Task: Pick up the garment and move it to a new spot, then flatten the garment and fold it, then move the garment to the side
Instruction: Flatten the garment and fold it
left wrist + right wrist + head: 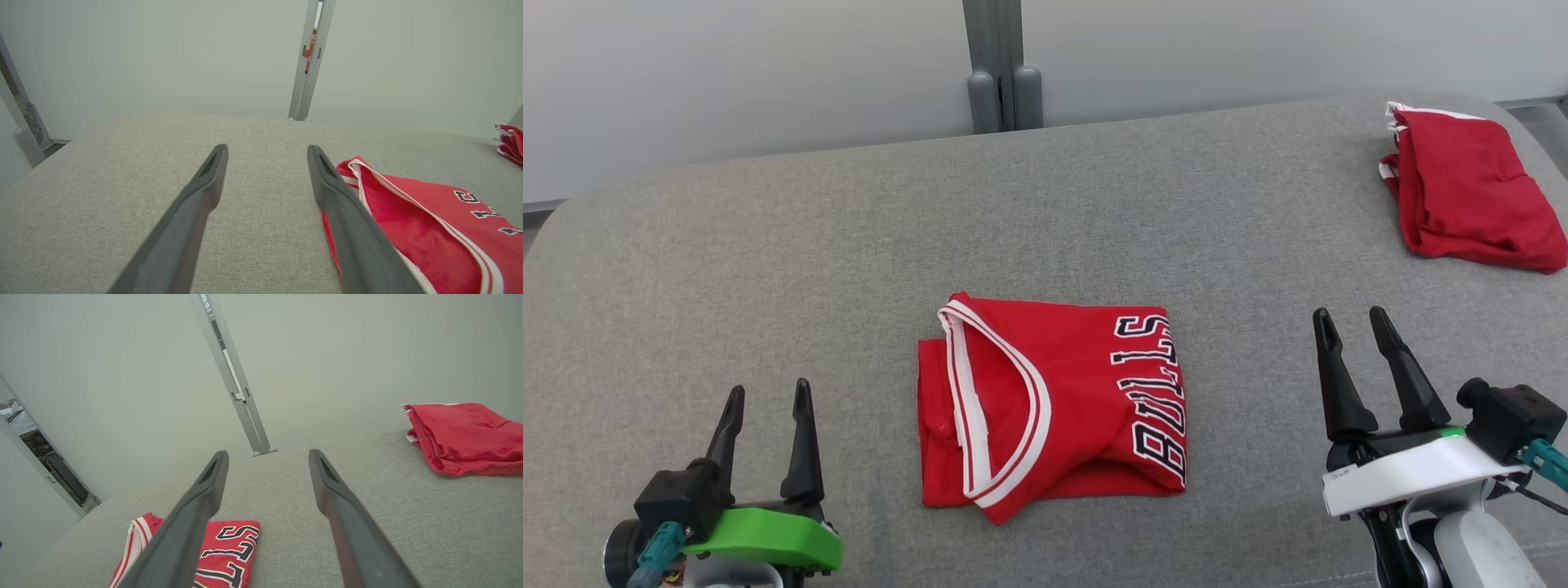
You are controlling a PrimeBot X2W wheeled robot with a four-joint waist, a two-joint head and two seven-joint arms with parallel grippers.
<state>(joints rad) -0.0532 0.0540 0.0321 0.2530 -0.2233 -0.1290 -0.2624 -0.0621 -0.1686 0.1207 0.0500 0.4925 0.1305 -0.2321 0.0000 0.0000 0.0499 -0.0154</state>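
The garment (pixel 1054 400) is a red jersey with white trim and dark lettering, lying folded into a rough square at the middle of the grey surface (pixel 768 269). My left gripper (pixel 768 396) stands open at the lower left, well apart from the jersey. At the lower right my right gripper (pixel 1349 320) is open too, with nothing between its fingers. The left wrist view has the garment (pixel 429 228) just right of the open left gripper (pixel 267 151). In the right wrist view the garment (pixel 229 551) lies low and left of the open right gripper (pixel 267 456).
A second folded red garment (pixel 1470 192) lies at the far right corner of the grey surface, also seen as a red pile (pixel 466 437) from the right wrist. A grey post (pixel 1003 65) rises behind the surface's far edge against a pale wall.
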